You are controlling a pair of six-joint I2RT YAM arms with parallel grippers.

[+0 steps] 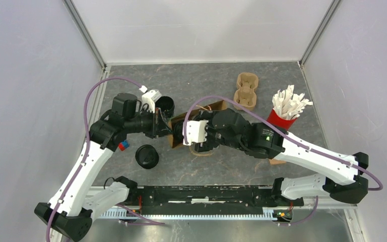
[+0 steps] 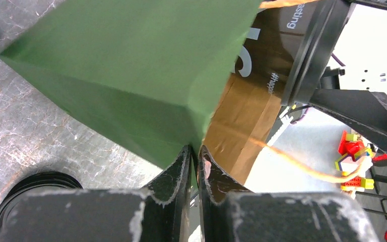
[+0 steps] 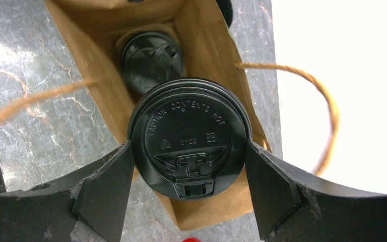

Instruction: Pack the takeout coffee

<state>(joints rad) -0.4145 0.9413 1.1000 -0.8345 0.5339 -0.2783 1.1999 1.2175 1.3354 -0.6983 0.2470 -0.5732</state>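
One takeout coffee (image 3: 151,55) is sitting inside the green paper bag (image 2: 131,65) at the middle of the bench (image 1: 221,166) | right pincer (image 3: 189,151) is pinching a second cup (image 3: 189,128) at its mouth | left pincer (image 2: 195,164) is pinching the rim | next: lowering straight in.

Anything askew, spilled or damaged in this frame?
No spill or damage shows. The green bag appears tipped rather than standing square, its rim pinched by the left gripper, while the right gripper holds a lidded cup at its mouth; another cup already sits inside. That looks deliberate, not a fault.
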